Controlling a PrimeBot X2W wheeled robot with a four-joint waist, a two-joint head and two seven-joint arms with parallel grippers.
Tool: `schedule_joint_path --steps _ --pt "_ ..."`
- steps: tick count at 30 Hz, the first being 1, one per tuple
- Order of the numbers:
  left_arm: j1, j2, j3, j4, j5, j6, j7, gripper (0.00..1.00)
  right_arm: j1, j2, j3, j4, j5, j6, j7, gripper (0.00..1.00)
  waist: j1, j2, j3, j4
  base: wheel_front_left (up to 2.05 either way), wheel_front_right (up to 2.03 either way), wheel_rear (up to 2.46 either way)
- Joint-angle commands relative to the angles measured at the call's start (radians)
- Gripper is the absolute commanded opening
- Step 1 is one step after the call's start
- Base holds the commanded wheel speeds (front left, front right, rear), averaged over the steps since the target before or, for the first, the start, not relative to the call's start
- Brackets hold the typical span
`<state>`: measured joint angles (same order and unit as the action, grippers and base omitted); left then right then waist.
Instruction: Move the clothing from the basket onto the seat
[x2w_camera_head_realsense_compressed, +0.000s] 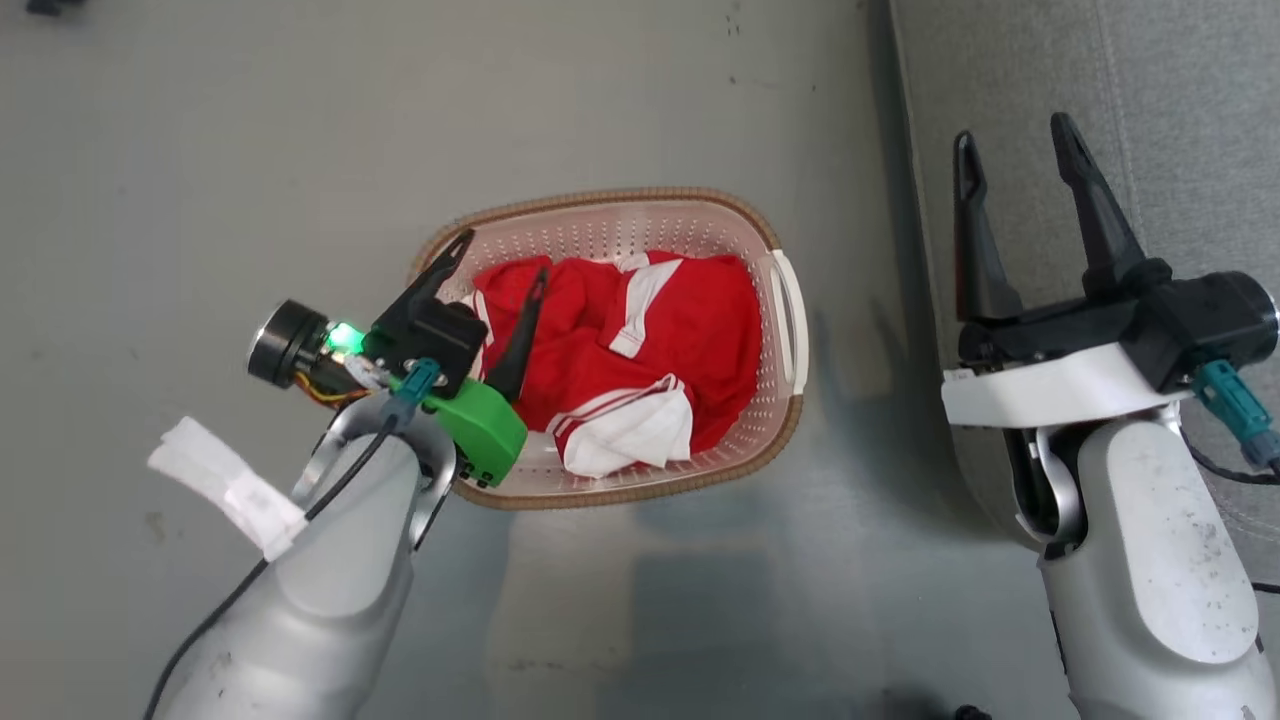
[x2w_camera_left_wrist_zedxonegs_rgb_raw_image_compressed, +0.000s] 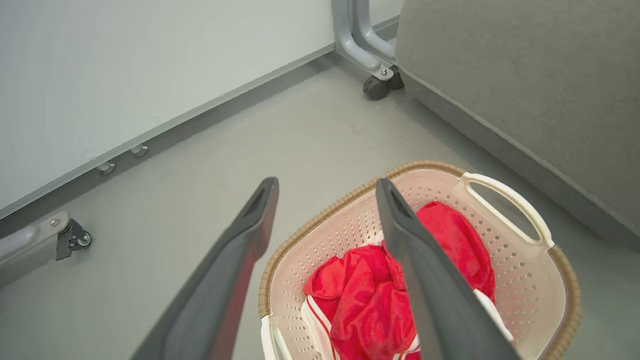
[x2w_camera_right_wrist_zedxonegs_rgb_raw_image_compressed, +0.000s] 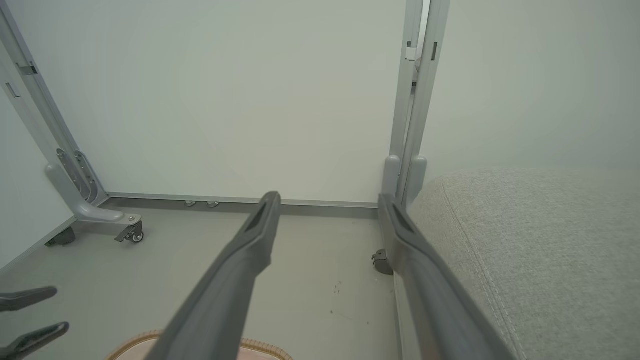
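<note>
The basket (x2w_camera_head_realsense_compressed: 620, 195) stands on the grey floor, cream-white with a brown woven-look rim and white side handles. Red clothing (x2w_camera_head_realsense_compressed: 650, 340) with white stripes and trim lies crumpled inside it. My left gripper (x2w_camera_head_realsense_compressed: 505, 255) hangs open over the basket's left end, one finger above the red fabric and the other near the rim, holding nothing. From the left wrist, the gripper (x2w_camera_left_wrist_zedxonegs_rgb_raw_image_compressed: 327, 182) points past the basket (x2w_camera_left_wrist_zedxonegs_rgb_raw_image_compressed: 320, 217) and clothing (x2w_camera_left_wrist_zedxonegs_rgb_raw_image_compressed: 370, 295). My right gripper (x2w_camera_head_realsense_compressed: 1012, 130) is open and empty over the left edge of the grey seat (x2w_camera_head_realsense_compressed: 1180, 120), also seen as gripper (x2w_camera_right_wrist_zedxonegs_rgb_raw_image_compressed: 328, 197) beside the seat (x2w_camera_right_wrist_zedxonegs_rgb_raw_image_compressed: 540, 250).
White wall panels (x2w_camera_right_wrist_zedxonegs_rgb_raw_image_compressed: 250, 100) on grey frames with castors (x2w_camera_left_wrist_zedxonegs_rgb_raw_image_compressed: 375, 87) stand beyond the basket and seat. Bare grey floor (x2w_camera_head_realsense_compressed: 250, 150) lies left of the basket. The seat's side (x2w_camera_left_wrist_zedxonegs_rgb_raw_image_compressed: 525, 75) runs close along the basket's right handle.
</note>
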<state>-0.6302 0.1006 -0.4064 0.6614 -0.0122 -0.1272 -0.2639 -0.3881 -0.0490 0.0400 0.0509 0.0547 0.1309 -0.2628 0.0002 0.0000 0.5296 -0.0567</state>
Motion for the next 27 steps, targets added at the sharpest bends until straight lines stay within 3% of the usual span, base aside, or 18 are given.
schedule_joint_path --steps 1,11,20,27 --pt "-0.049 0.023 -0.041 0.027 0.006 -0.003 -0.001 1.0 -0.029 -0.003 0.003 -0.014 -0.001 0.0 -0.003 1.0 -0.0002 0.0 0.171 -0.052 0.0 0.0 0.0" --pt "-0.324 0.14 -0.438 0.258 -0.039 -0.004 -0.001 1.0 -0.103 -0.002 0.007 -0.092 0.035 0.0 -0.003 1.0 -0.0002 0.0 0.343 -0.138 0.0 0.0 0.0" --pt "-0.489 0.139 -0.743 0.403 -0.147 -0.004 0.012 1.0 -0.125 -0.002 -0.009 -0.12 0.057 0.0 -0.003 1.0 -0.0002 0.0 0.436 -0.164 0.0 0.0 0.0" --pt "-0.555 0.123 -0.851 0.441 -0.238 -0.003 0.044 1.0 -0.136 -0.002 -0.007 -0.125 0.067 0.0 -0.003 1.0 -0.0002 0.0 0.475 -0.161 0.0 0.0 0.0"
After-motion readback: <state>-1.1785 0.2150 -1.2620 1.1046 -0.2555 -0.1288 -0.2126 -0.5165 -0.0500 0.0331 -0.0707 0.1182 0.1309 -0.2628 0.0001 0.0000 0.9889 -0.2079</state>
